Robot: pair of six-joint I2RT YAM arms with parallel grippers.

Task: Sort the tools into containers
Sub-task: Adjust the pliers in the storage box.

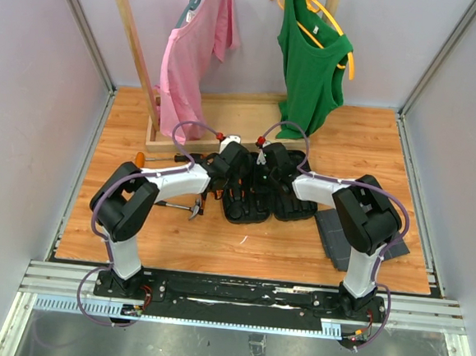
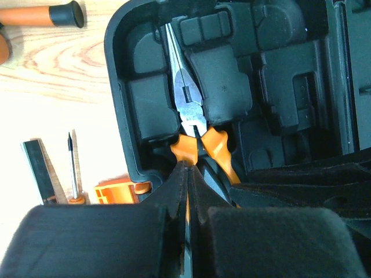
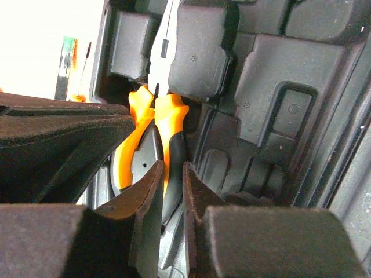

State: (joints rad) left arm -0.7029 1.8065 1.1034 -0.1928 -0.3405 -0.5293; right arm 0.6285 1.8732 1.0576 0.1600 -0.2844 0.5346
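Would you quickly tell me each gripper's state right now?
Left gripper: shut, tips over the orange-handled metal pliers; grip unclear.
Right gripper: narrow gap over one pliers handle; shut but for that gap.

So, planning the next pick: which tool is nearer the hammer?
Left. Both tools meet at the orange-handled pliers in the case, right of the hammer; the left tool sits on the hammer's side, the right tool just beyond it.

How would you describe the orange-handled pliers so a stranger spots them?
Find the black plastic tool case lying open on the wooden table. In a moulded slot by its rim lie the pliers: tapering silver nose, orange handles, empty slots alongside.
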